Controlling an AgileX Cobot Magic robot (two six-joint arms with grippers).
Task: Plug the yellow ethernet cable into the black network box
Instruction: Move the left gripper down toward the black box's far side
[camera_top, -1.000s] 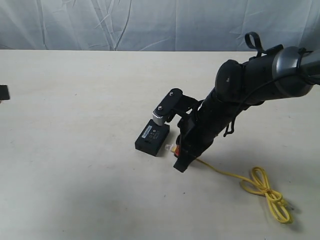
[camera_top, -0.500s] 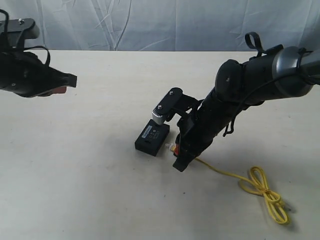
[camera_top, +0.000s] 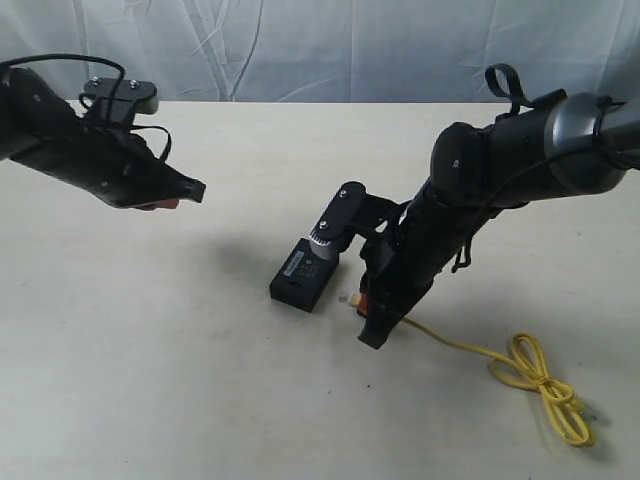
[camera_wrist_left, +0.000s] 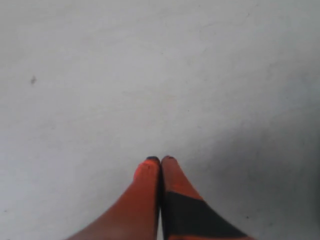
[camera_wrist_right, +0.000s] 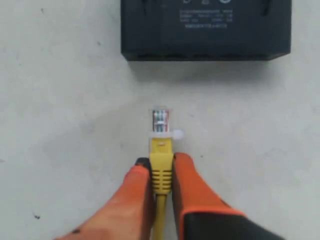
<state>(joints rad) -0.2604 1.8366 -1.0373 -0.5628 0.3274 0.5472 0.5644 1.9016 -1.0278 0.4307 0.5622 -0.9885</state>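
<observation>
A: Nearest thing?
B: The tied loop of the yellow ethernet cable (camera_top: 530, 372), near right on the bench (camera_top: 180, 400). The cord runs left from it to the right hand (camera_top: 362, 312).
A: Right hand state?
B: Clenched on the cable, just behind the clear plug (camera_wrist_right: 160, 120). The plug sticks out past the fingertips.
A: Plugged in?
B: No. The plug points at the black network box (camera_top: 305, 272), near it but apart, with bare bench between. The box lies flat, just left of that hand. Its facing side probably has ports, too dark to be sure.
A: Left hand (camera_top: 185, 192)?
B: Far left, well apart from the box, above the bench. Fingers pressed together, nothing between them.
</observation>
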